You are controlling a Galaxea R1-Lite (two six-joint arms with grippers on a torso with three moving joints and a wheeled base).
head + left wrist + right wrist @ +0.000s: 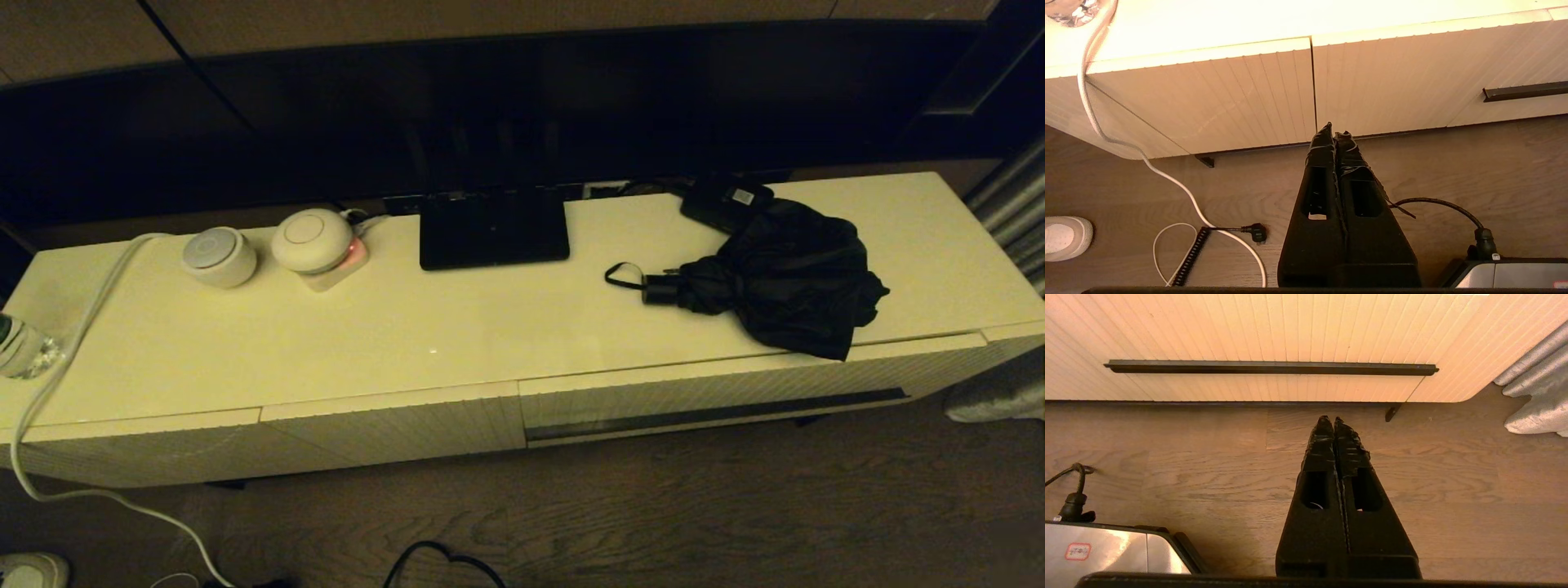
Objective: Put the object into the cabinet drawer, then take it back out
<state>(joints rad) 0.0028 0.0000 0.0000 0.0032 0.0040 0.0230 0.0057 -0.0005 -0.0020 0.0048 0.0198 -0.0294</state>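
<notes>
The black compact umbrella (784,273) lies on the right part of the cream cabinet top (457,327), its bunchy canopy reaching the front edge, its short handle and wrist loop (622,276) pointing left. Below it the cabinet drawer (718,396) is closed, its long dark handle slot (718,412) running along the ribbed front; the same slot (1269,367) shows in the right wrist view. Neither arm shows in the head view. My left gripper (1334,132) hangs shut and empty above the floor before the narrower panels. My right gripper (1331,422) is shut and empty, low before the drawer front.
On the cabinet top stand a flat black stand (493,227), a small black box with a white label (725,201), two round white devices (219,256) (313,239) and a bottle (20,347) at far left. A white cable (57,384) trails to the floor. Grey curtain (1535,400) hangs at the right.
</notes>
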